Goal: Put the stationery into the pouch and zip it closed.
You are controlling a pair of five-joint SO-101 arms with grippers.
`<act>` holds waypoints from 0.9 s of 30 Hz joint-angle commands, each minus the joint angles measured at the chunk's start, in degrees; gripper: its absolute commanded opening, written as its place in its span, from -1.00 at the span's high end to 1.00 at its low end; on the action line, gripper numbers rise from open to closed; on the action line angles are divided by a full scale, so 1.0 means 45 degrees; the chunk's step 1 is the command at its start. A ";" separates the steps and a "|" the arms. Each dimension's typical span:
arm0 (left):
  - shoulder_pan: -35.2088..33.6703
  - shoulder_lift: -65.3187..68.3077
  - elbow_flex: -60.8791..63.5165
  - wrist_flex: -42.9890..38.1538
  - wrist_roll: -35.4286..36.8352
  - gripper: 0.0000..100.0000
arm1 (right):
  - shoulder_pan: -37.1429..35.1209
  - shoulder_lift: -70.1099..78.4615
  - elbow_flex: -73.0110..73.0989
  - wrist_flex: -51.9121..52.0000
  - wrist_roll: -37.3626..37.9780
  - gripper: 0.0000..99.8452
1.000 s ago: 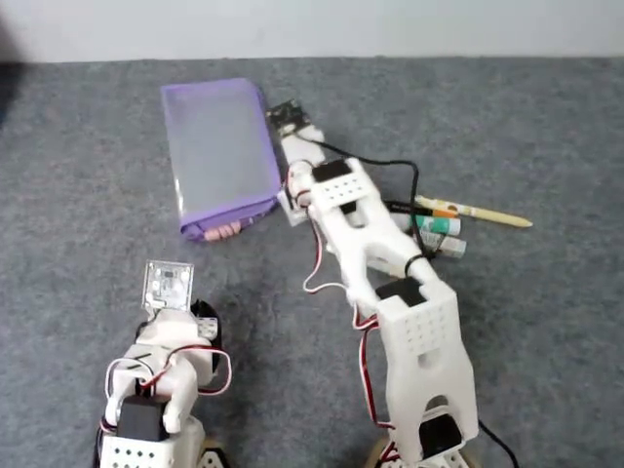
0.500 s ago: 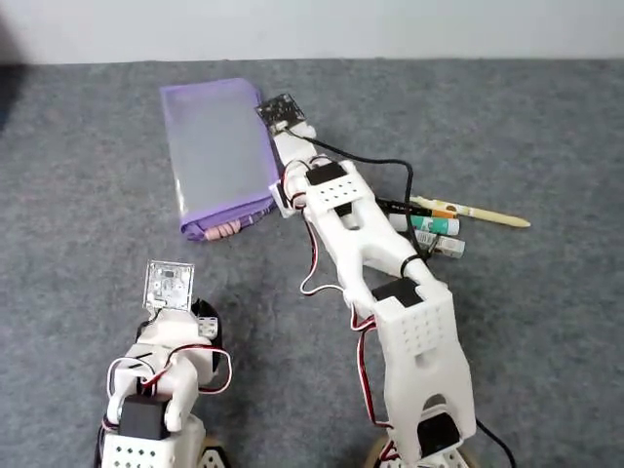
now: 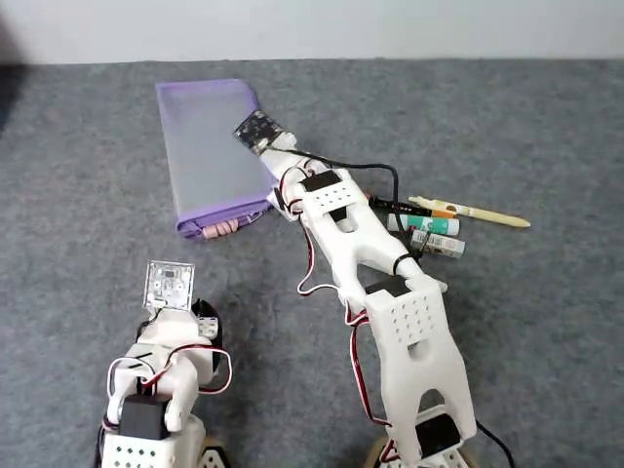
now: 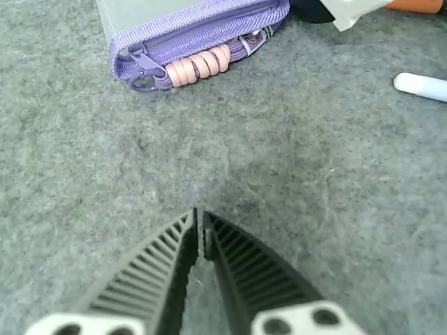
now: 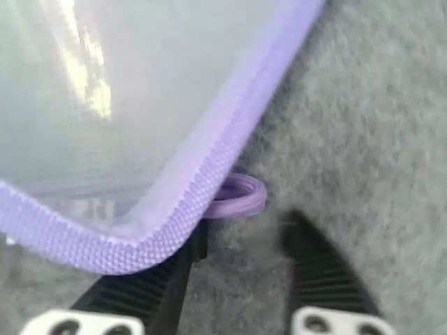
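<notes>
The purple pouch [image 3: 208, 156] lies flat at the back left, its short end with a pink coil strap [image 4: 199, 64] facing the arms. My right arm [image 3: 331, 195] stretches to the pouch's right edge. Its gripper [image 5: 248, 230] is open at the pouch [image 5: 140, 105] edge, with a purple ring pull [image 5: 241, 195] just ahead of the gap between its jaws. Several pens [image 3: 429, 226] and a pencil [image 3: 478, 211] lie on the mat to the right of that arm. My left gripper [image 4: 201, 234] is shut and empty, low over the mat short of the pouch [image 4: 195, 28].
Grey felt mat [image 3: 546, 127] covers the table. A white pen [image 4: 422, 85] lies off to one side in the left wrist view. My left arm [image 3: 166, 361] sits folded at the front left.
My right arm has swung left along the pouch's right edge, and the pouch has shifted slightly left. The left arm has not moved.
</notes>
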 commanded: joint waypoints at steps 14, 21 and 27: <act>-0.0098 -0.0020 -0.0127 -0.0274 -0.0059 0.97 | -0.0107 -0.3155 -0.0449 0.5558 0.2774 0.98; -0.0098 -0.0020 -0.0127 -0.0274 -0.0059 0.97 | -0.0010 -0.4308 -0.0449 0.8801 0.2696 0.98; -0.0098 -0.0020 -0.0127 -0.0274 -0.0059 0.97 | 0.0283 -0.4132 -0.0449 0.7590 0.2774 0.98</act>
